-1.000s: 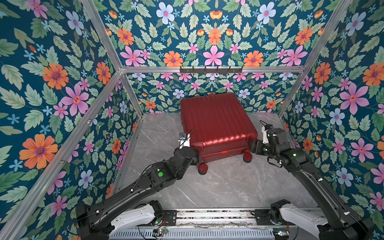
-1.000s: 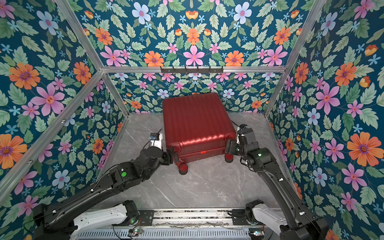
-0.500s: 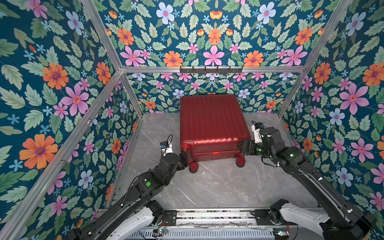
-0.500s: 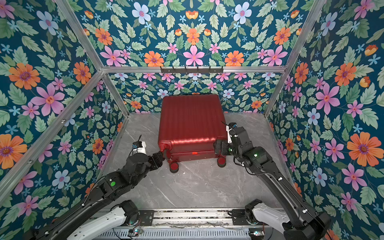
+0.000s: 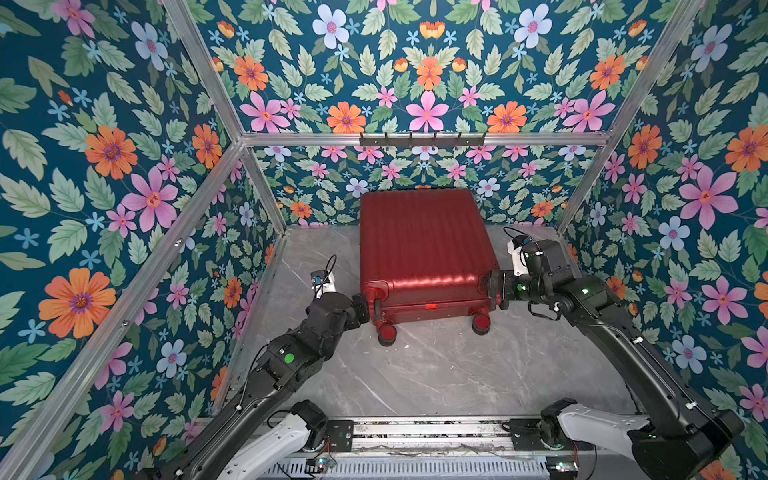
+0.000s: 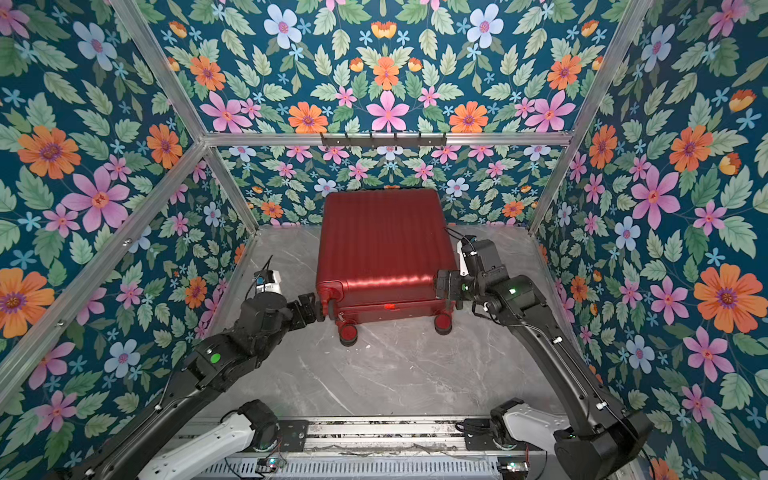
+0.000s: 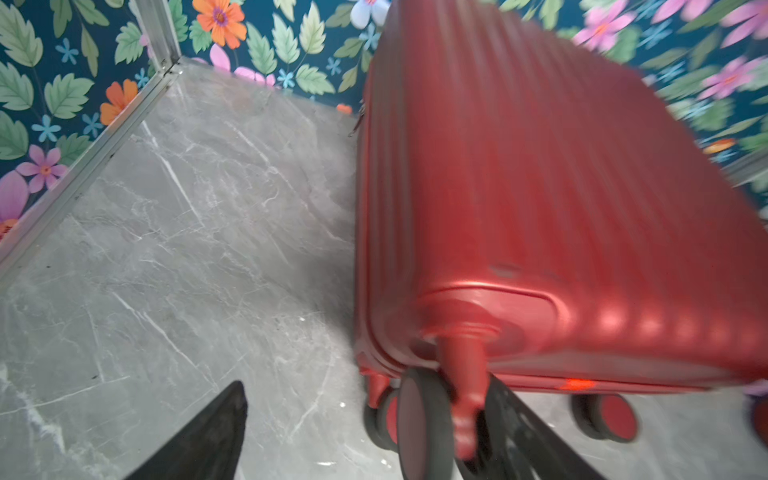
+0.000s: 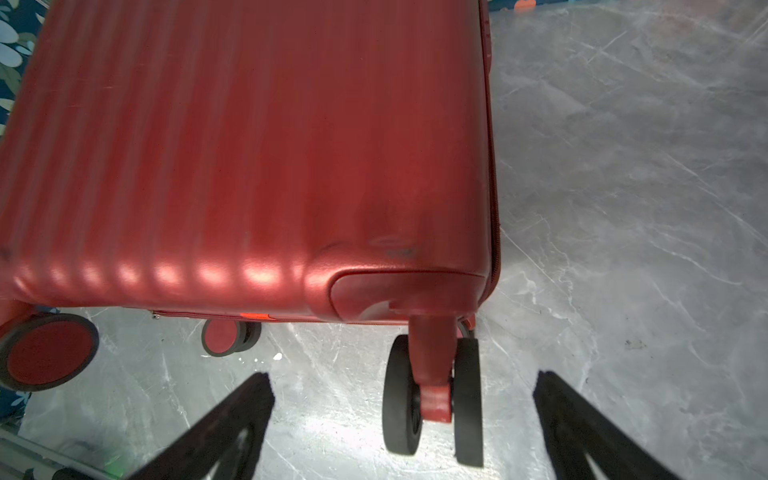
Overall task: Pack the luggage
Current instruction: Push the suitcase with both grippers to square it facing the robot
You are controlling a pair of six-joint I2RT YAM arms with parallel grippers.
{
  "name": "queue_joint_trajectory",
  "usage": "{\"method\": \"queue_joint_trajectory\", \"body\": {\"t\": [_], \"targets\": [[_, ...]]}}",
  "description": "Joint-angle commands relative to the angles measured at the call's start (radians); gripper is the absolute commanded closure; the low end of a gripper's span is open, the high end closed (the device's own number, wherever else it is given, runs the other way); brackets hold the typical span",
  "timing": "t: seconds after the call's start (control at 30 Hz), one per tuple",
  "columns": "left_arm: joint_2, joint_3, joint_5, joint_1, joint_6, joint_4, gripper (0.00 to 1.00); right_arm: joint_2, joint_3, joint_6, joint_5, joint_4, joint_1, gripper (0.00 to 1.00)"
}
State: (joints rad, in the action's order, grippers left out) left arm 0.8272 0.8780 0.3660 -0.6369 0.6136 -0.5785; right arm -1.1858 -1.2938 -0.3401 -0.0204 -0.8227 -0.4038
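**Subject.** The luggage [image 5: 424, 253] lies flat and shut at the centre of both top views. Its ribbed shell faces up, its far end sits near the back wall [image 5: 415, 104], and its casters point toward the lower edge of the frame.

**Grippers.** The left gripper [image 5: 365, 308] sits at the lower-left corner of the case with its jaws wide apart. The left caster [image 7: 424, 419] stands between them, close against one finger and not clamped. The right gripper [image 5: 492, 286] sits at the lower-right corner, also wide apart. The right caster [image 8: 432, 395] stands between its fingers with a gap on each side. Neither gripper holds anything.

**Step in hand.** Judged: the case is being positioned, with both grippers open at the wheel corners. Whether it is packed inside cannot be told.

**Next move.** Judged: opening the case would call for a grip at the zip seam [image 8: 492, 166], not at the wheels.

**Surroundings.**
- The marble floor [image 5: 415, 374] shows no loose articles.
- A hook rail [image 5: 422, 140] hangs at upper centre, well apart from the case.

**Obstructions.** The casters may roll under a push, and the back wall limits how far the case can travel.
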Motion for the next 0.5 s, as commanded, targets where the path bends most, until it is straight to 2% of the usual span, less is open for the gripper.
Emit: {"method": "queue_joint_trajectory", "body": {"t": [0.0, 0.07, 0.27, 0.47], "targets": [[0.035, -0.019, -0.18, 0.082, -0.06, 0.121, 0.11, -0.024, 0.003, 0.0, -0.053, 0.003, 0.004, 0.01], [0.049, -0.04, -0.264, 0.131, -0.063, 0.209, 0.1, -0.037, 0.009, -0.003, -0.069, 0.019, 0.006, 0.01], [0.126, -0.068, -0.398, 0.208, -0.058, 0.382, 0.1, -0.062, 0.035, -0.018, -0.115, 0.054, 0.017, 0.01], [0.217, -0.08, -0.486, 0.263, -0.052, 0.508, 0.11, -0.076, 0.064, -0.037, -0.164, 0.087, 0.02, 0.01]]}}
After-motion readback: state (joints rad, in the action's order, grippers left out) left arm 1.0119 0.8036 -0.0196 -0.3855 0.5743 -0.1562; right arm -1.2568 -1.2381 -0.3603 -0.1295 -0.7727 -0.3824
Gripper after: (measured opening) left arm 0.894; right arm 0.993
